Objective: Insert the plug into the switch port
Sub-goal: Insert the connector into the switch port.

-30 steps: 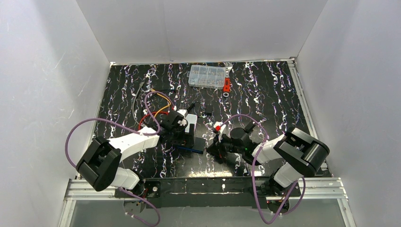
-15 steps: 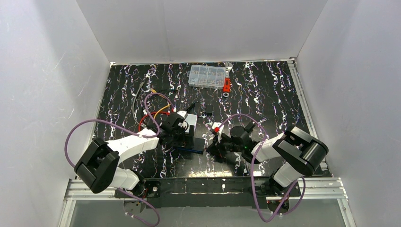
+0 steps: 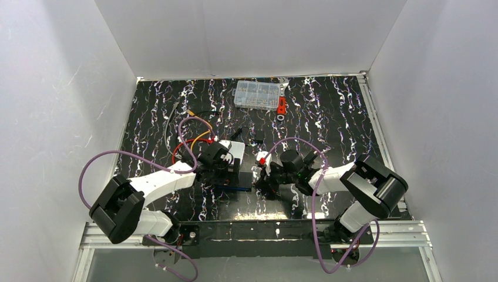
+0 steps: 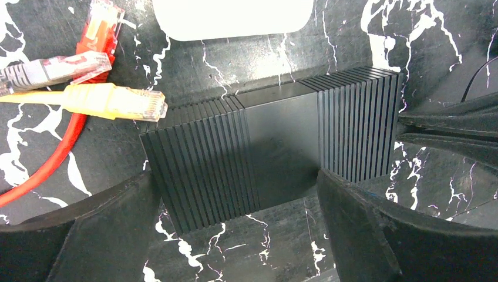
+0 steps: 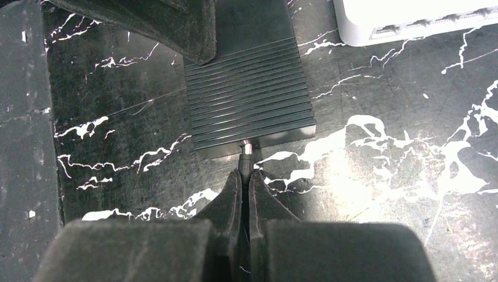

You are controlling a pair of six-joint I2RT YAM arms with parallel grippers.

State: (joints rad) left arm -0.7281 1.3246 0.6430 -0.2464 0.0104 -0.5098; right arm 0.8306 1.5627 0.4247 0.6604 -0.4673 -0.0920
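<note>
The flat black ribbed switch box (image 4: 276,135) lies between my arms, its blue edge (image 3: 235,187) facing the near side; its ports are hidden. My left gripper (image 4: 235,176) is open, with its fingers over the box's near edge (image 3: 226,173). The clear plug on the yellow-orange cable (image 4: 126,103) lies free on the table left of the box. My right gripper (image 5: 246,173) is shut on a thin black barrel plug (image 5: 247,154), whose metal tip touches the box's side (image 5: 246,76). In the top view the right gripper (image 3: 258,179) sits just right of the box.
A white-grey rounded box (image 4: 229,14) stands just behind the black box (image 5: 411,17). A red cable with a red connector (image 4: 103,23) and a grey plug (image 4: 59,67) lie left of it. A clear parts case (image 3: 256,94) and a red tool (image 3: 282,106) are at the back.
My right gripper has moved left, up to the black box's side. My left gripper has shifted slightly toward the near side over the box.
</note>
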